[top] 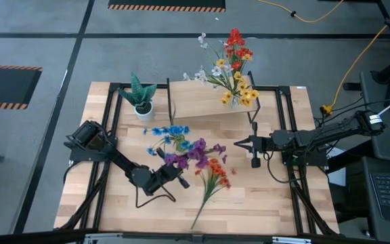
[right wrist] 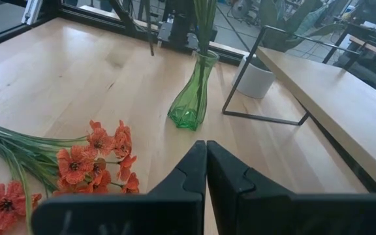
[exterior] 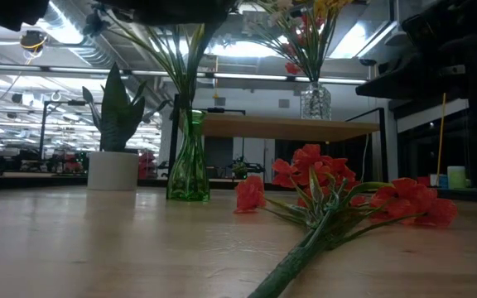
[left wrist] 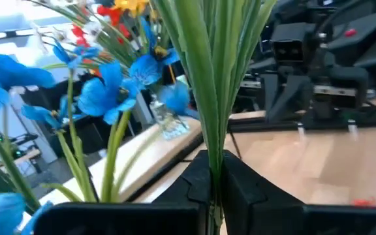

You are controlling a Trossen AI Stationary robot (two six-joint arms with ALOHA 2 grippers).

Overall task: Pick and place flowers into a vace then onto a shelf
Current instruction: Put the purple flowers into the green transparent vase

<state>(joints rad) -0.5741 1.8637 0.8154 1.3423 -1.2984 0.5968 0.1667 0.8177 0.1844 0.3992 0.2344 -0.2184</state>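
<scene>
My left gripper is shut on a bunch of green flower stems. Blue blossoms and purple blossoms spread above it. The stems run down into a green glass vase standing on the table. An orange sprig lies flat on the tabletop. My right gripper is shut, above the table to the vase's right, touching nothing. The shelf carries a clear vase of red, yellow and white flowers. My left gripper pinches the bunched stems between its two fingers, above the green vase's mouth. The fingers lie across the stems. The bunch stands upright, and its lower part reaches down inside the vase, which rests on the table.
A spiky green plant in a white pot stands left of the shelf near the far edge. The shelf's black legs stand just behind the green vase. Bare tabletop lies toward the near edge.
</scene>
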